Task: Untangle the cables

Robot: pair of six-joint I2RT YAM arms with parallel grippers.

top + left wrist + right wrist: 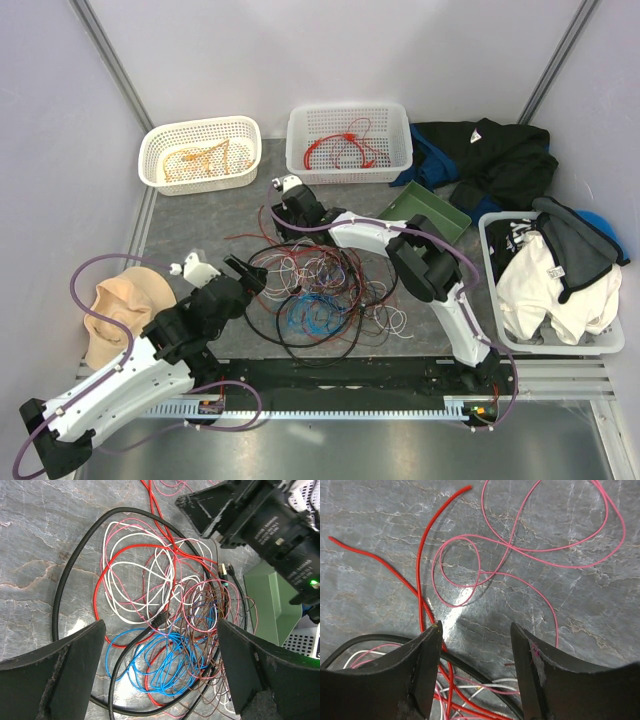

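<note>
Cables (pixel 320 290) heaped at the centre of the table (pixel 190 225); left gripper (pixel 160 625), jaws wide and empty, at the heap's 9 o'clock, right gripper (pixel 476 626), jaws part-open and empty, at 11 o'clock — closing on the interlooped middle would probably catch several strands and drag the knot tighter.

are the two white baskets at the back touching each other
Apart. The top view shows grey table between the left basket, with orange wires, and the right basket, with a red wire.

Red, pink, blue, white, black cables (pixel 318 290)
</note>
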